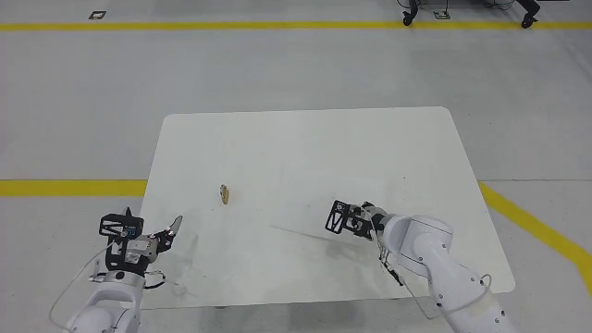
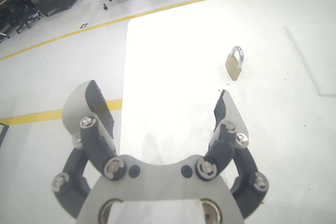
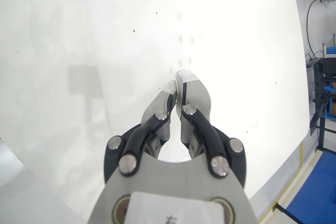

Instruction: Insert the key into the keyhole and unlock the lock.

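A small brass padlock (image 1: pixel 223 194) with a silver shackle stands on the white table (image 1: pixel 305 148), left of centre. In the left wrist view the padlock (image 2: pixel 234 66) stands upright a short way beyond my left gripper (image 2: pixel 157 89). That gripper is open and empty, and hovers over the table's near-left edge (image 1: pixel 151 221). My right gripper (image 3: pixel 177 80) is shut just above the table, with a thin sliver of metal, apparently the key, pinched between its pads. In the top view the right gripper (image 1: pixel 333 219) is right of the padlock, well apart from it.
A thin white sheet (image 2: pixel 309 59) lies flat on the table to the right of the padlock. Small dark specks dot the surface. The table's front edge is close to both arms. Yellow floor tape and wheeled frames are far beyond the table.
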Controlling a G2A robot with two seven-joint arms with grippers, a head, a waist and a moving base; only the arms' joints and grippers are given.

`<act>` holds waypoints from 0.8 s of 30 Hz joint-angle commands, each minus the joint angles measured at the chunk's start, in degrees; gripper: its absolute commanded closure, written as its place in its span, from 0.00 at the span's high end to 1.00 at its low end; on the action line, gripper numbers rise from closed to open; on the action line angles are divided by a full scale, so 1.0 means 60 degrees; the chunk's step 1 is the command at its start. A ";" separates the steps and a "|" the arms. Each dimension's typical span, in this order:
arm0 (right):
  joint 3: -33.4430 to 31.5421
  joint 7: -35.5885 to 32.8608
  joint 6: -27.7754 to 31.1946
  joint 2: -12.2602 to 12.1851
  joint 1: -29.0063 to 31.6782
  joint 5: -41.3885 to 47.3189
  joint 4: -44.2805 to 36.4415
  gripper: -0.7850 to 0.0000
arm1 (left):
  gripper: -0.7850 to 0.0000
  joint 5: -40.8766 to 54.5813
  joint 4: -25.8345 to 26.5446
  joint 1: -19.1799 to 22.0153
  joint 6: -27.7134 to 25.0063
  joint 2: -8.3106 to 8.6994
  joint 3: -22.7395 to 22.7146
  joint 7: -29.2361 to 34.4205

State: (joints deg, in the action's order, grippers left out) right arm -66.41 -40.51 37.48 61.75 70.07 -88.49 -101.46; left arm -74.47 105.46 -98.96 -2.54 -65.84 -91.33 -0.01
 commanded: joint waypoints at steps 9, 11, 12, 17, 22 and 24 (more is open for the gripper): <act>-0.0033 0.2519 0.0383 -0.0068 0.0345 -0.0140 0.0561 0.00 | 1.00 0.0720 0.1635 0.1800 -0.4130 0.0183 0.1001 0.3809; -0.0110 0.2745 0.0502 -0.0096 0.0415 -0.0175 0.0477 0.00 | 1.00 0.0436 0.1632 0.2464 -0.4175 0.0133 0.1861 0.4604; -0.0164 0.2805 0.0542 -0.0113 0.0462 -0.0198 0.0423 0.00 | 1.00 0.0405 0.1501 0.2787 -0.4173 0.0094 0.2298 0.4873; -0.0568 0.3027 0.0821 -0.0206 0.0724 -0.0026 0.0160 0.00 | 1.00 0.0264 0.0301 0.4458 -0.3923 -0.0191 0.4335 0.5768; -0.0803 0.3136 0.1061 -0.0263 0.0849 0.0212 0.0146 0.00 | 1.00 -0.0235 -0.0891 0.5673 -0.3200 -0.0529 0.5850 0.6086; -0.0829 0.3171 0.1177 -0.0273 0.0828 0.0333 0.0198 0.00 | 1.00 -0.0333 -0.1320 0.6032 -0.3040 -0.0660 0.6333 0.6098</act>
State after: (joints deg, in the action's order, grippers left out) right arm -71.32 -21.58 44.21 60.14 75.14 -86.91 -100.48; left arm -76.03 99.21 -64.10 -21.34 -69.36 -55.32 36.54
